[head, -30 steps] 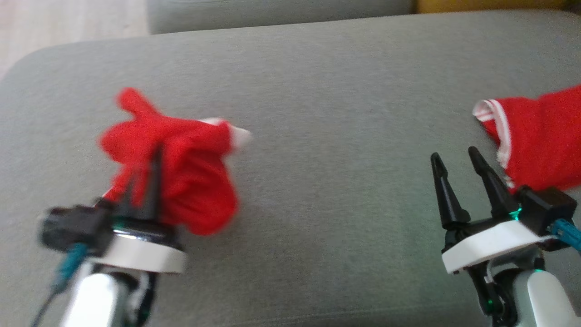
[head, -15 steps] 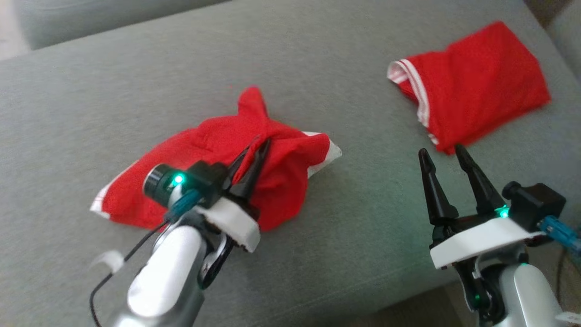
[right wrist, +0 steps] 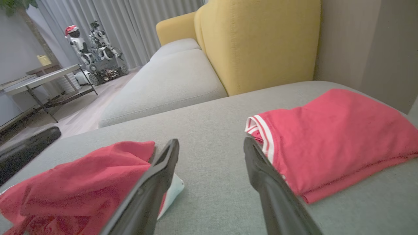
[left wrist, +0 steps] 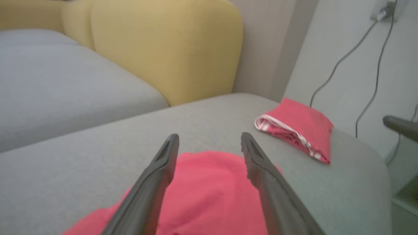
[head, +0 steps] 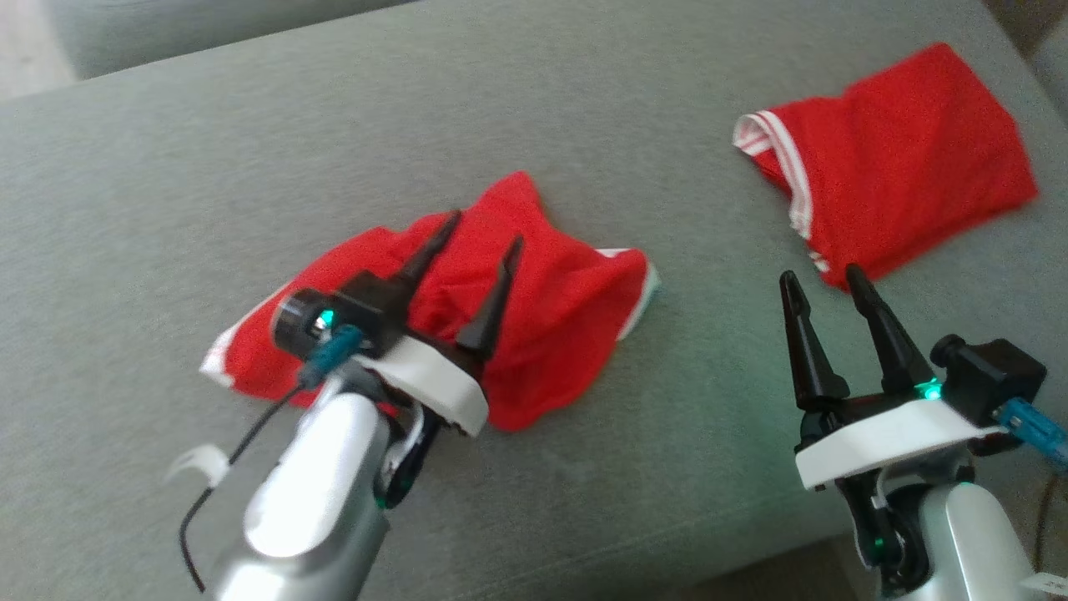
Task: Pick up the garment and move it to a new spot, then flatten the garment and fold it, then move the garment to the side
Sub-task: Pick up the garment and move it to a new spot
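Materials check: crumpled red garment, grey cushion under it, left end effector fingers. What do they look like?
Crumpled red garment: thin soft knit, matte; drapes in loose folds.
Grey cushion: woven upholstery fabric, matte, fine flecked grain.
Left end effector fingers: rigid dark plastic, probably, with faint sheen; coated metal is possible.

The head camera looked steeply down on the grey cushion (head: 584,100); both wrist cameras skimmed low toward the yellow backrest (left wrist: 163,49), all sharing the crumpled garment (head: 567,300).
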Controlling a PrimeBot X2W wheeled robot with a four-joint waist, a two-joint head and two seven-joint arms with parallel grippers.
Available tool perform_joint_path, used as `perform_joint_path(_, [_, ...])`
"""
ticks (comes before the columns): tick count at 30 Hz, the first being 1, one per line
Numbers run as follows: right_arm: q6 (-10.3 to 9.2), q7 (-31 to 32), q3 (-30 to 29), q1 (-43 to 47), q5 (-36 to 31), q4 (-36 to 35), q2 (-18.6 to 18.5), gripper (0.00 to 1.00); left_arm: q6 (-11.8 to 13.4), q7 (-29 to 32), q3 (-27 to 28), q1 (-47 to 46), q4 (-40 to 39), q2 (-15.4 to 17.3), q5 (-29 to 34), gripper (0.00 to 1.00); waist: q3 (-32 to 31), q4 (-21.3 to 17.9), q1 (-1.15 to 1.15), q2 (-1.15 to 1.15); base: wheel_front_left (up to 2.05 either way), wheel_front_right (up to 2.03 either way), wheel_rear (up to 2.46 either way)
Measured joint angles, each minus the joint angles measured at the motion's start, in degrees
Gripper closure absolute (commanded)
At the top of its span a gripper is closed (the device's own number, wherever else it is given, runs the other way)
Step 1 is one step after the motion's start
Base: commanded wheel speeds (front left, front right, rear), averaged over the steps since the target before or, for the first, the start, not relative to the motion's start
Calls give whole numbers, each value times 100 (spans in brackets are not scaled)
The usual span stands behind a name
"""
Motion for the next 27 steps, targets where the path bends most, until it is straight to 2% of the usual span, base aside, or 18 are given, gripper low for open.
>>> perform_joint_path(5, [0, 44, -35, 8, -126, -78, 5, 0, 400, -29, 548, 393, -710, 59, 18, 0, -161, 417, 0, 0, 0, 0, 0])
perform_joint_path(8, [0, 114, -71, 32, -185, -133, 4, 0, 588, -35, 883, 762, -922, 205, 19, 0, -279, 680, 0, 0, 0, 0, 0])
perform_joint_path(13, [0, 209, -168, 217, -238, -213, 4, 0, 790, -35, 1464, 1251, -1137, 460, 15, 0, -503, 1104, 0, 0, 0, 0, 0])
perform_joint_path(20, [0, 356, -256, 393, -336, -292, -3, 0, 676, -35, 1681, 1911, -1245, 734, -143, 0, -827, 1468, 0, 0, 0, 0, 0])
perform_joint_path(27, [0, 425, -326, 660, -401, -334, -29, 0, 641, 85, 1705, 2335, -1491, 869, -204, 0, -1065, 1512, 0, 0, 0, 0, 0])
